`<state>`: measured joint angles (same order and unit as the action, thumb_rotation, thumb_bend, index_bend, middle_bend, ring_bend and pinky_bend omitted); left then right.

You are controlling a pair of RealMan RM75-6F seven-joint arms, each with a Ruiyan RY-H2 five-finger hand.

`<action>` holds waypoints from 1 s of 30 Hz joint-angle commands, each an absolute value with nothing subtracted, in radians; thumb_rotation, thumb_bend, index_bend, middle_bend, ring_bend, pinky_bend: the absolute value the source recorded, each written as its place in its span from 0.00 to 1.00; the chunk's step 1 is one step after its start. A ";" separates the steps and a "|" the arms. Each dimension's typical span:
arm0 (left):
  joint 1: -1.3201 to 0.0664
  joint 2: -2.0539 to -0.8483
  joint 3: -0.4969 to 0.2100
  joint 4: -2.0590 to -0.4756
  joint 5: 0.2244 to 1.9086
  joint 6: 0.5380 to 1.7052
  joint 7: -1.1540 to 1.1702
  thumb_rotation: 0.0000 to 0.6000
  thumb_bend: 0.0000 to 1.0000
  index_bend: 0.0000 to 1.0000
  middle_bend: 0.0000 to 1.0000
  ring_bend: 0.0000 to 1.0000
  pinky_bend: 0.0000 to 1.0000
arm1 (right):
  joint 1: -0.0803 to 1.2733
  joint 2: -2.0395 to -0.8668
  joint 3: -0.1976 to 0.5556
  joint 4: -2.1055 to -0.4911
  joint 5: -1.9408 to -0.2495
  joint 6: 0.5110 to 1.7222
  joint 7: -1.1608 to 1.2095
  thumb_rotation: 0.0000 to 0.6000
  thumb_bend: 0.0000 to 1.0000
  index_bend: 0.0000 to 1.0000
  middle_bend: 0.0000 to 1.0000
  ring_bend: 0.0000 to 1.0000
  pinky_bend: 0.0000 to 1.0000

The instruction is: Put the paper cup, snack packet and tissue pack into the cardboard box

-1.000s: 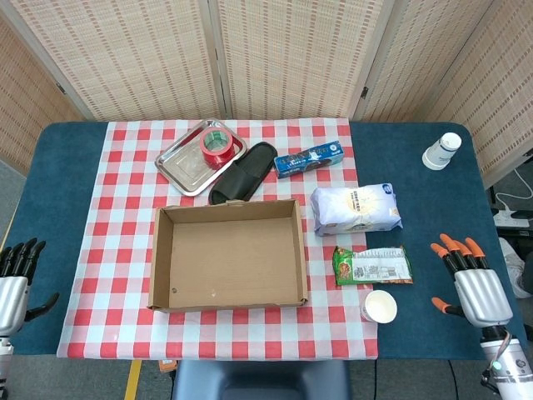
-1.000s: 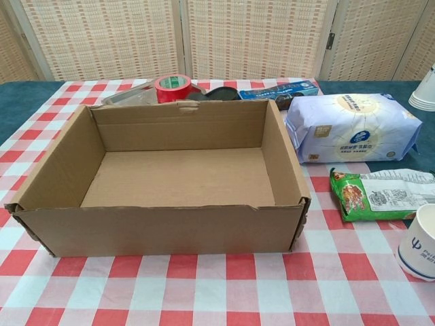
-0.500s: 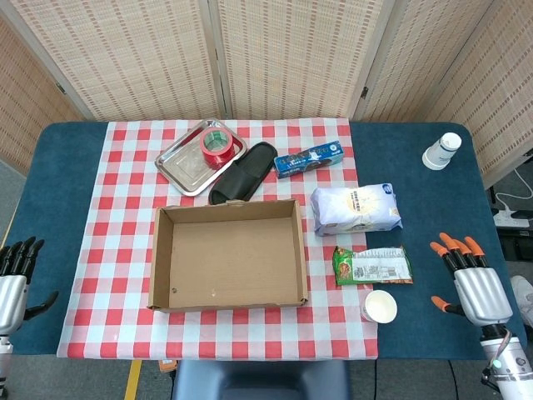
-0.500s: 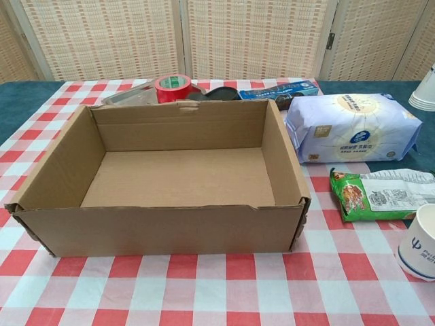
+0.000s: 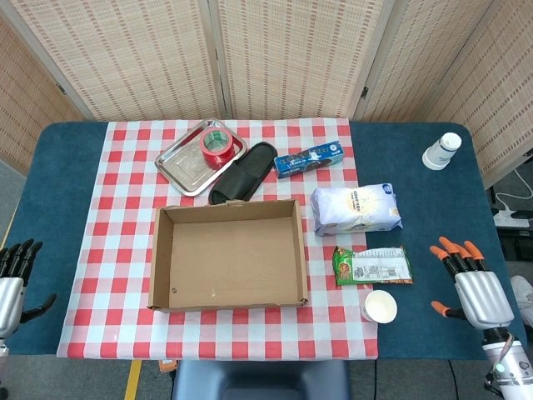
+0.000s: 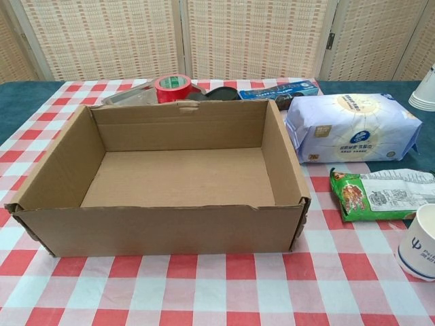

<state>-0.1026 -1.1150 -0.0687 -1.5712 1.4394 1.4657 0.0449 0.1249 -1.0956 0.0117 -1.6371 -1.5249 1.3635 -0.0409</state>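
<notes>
box: open brown cardboard box sits mid-table on the red-and-white checked tablecloth, flaps up, nothing inside; chest view shows bare cardboard floor.
tissue pack: white and pale-blue plastic tissue pack lies flat on the cloth just right of the box's far right corner, near it but not touching.
snack packet: green and silver foil snack packet lies flat nearer the robot than the tissue pack, right of the box, straddling the cloth edge onto the dark blue table surface.
paper cup: white paper cup with blue print stands upright, mouth up, just nearer than the snack packet at the cloth's near right corner; in chest view it is cut off by the right frame edge.
left hand: black-fingered left hand at the far left near edge of the table, fingers spread and straight, holding nothing, well apart from all items.
right hand: silver right hand with orange fingertips over the blue surface at the near right, fingers apart, empty; the snack packet is the closest task item, with a clear gap between.
chest view: neither hand visible.
other items: red tape roll on a metal tray, black slipper beside the tray, blue rectangular carton beyond the tissue pack, stack of white cups at far right.
</notes>
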 commanded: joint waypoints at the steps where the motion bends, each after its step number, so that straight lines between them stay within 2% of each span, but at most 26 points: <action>1: -0.103 -1.111 -0.066 -1.574 1.441 1.462 0.042 1.00 0.21 0.00 0.00 0.00 0.04 | 0.154 -1.077 -0.018 -1.633 -1.595 1.329 -0.006 1.00 0.03 0.16 0.04 0.00 0.19; 6: -0.099 -1.102 -0.067 -1.582 1.441 1.468 0.030 1.00 0.21 0.00 0.00 0.00 0.04 | 0.199 -0.978 -0.065 -1.738 -1.651 1.237 -0.028 1.00 0.03 0.18 0.05 0.01 0.21; 11: -0.098 -1.097 -0.065 -1.587 1.444 1.468 0.027 1.00 0.21 0.00 0.00 0.00 0.04 | 0.238 -0.898 -0.087 -1.873 -1.682 1.159 -0.162 1.00 0.03 0.18 0.05 0.01 0.21; 15: -0.099 -1.095 -0.063 -1.588 1.446 1.465 0.024 1.00 0.21 0.00 0.00 0.00 0.04 | 0.256 -0.876 -0.094 -1.952 -1.679 1.113 -0.245 1.00 0.03 0.18 0.05 0.01 0.21; 19: -0.099 -1.093 -0.062 -1.590 1.447 1.462 0.019 1.00 0.21 0.00 0.00 0.00 0.04 | 0.261 -0.911 -0.090 -1.955 -1.642 1.085 -0.286 1.00 0.03 0.18 0.05 0.01 0.21; 30: -0.097 -1.079 -0.055 -1.599 1.457 1.461 -0.002 1.00 0.21 0.00 0.00 0.00 0.04 | 0.286 -1.090 -0.066 -1.763 -1.547 1.025 -0.227 1.00 0.03 0.18 0.06 0.01 0.21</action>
